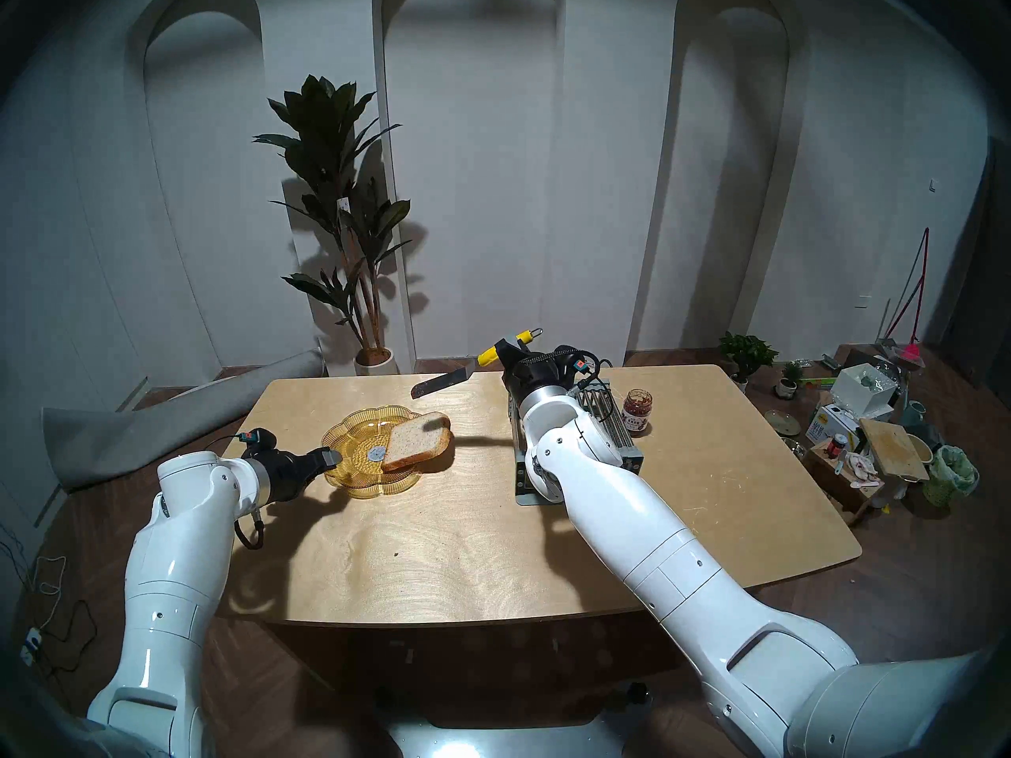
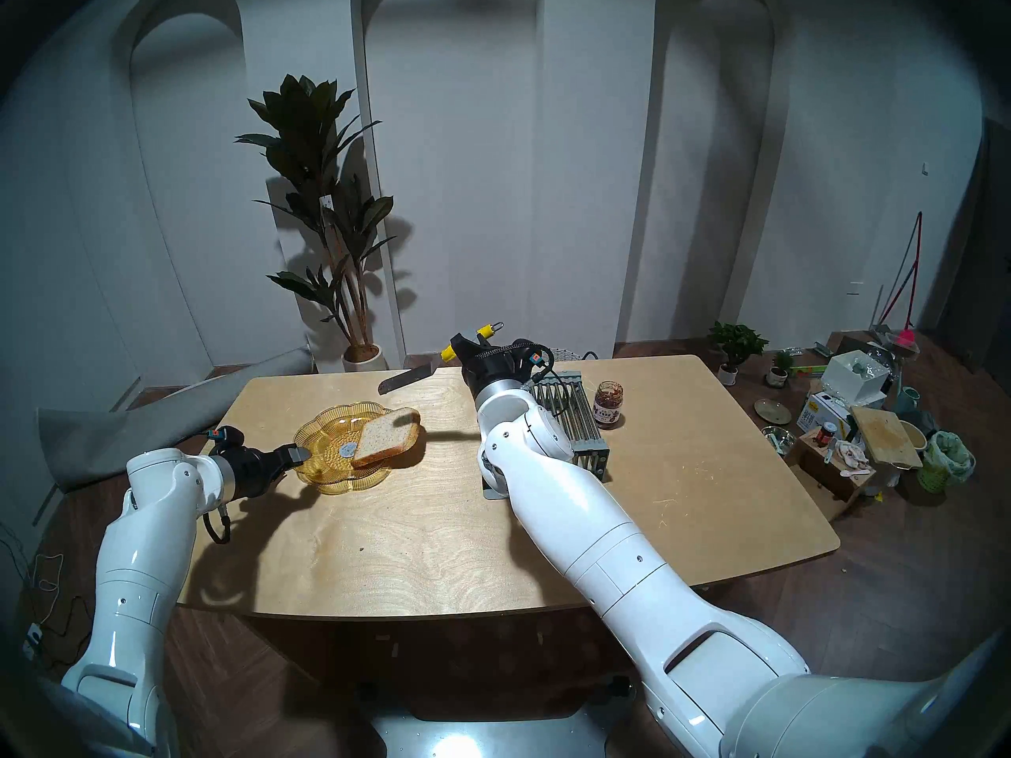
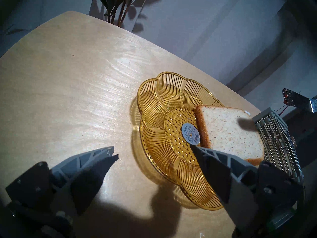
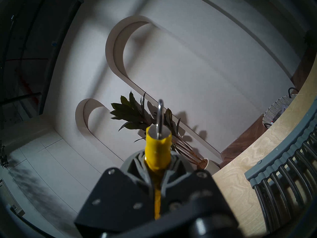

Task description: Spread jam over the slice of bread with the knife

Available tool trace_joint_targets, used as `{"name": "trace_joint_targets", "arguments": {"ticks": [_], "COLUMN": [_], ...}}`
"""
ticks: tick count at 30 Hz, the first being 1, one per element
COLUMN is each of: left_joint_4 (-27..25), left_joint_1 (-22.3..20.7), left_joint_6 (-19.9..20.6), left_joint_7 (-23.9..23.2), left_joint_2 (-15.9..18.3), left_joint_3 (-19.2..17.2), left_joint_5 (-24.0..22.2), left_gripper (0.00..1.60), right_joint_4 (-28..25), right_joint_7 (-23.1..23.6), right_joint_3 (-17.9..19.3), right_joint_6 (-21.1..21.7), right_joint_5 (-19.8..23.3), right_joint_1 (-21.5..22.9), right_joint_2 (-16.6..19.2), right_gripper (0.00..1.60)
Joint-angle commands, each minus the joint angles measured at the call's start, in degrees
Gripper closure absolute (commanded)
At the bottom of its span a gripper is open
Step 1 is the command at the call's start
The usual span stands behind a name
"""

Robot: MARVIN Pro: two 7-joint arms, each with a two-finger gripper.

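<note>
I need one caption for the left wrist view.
Open left gripper near amber dish holding bread slice; jam-smeared knife beyond.

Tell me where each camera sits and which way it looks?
Head left: high on the head, looking down at the table, both arms showing.
Head right: beside it, nearly the same picture.
Left wrist: low by the open left tool, facing the amber plate and slice of bread.
Right wrist: behind the right tool, shut on the knife, facing the arched wall.
Shared: left wrist and head views both show plate, bread and knife blade.
</note>
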Motion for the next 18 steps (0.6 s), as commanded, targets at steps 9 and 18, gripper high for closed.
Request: {"name": "trace_joint_targets", "arguments": {"ticks": [9, 18], "left_joint_4": [0.34, 0.93], "left_joint_1": [-3.66, -3.64], "left_joint_6": [-0.12, -0.42], "left_joint_7": [0.68, 1.07], "left_joint_2": [0.21, -0.09], "left_joint_3": [1.09, 1.78], "left_joint_5": [0.02, 0.09], "left_gripper": [0.61, 0.87], "right_joint_4": [-0.08, 0.68], "right_joint_7": [0.09, -0.80], "right_joint_3": [0.50, 0.21], "right_joint_6": [-1.27, -1.37], "right_joint_5": [-0.20, -0.29], "right_joint_1": [0.84, 0.98], "right_joint_2": [-1.09, -2.27], "right_gripper": [1.60, 1.60]}}
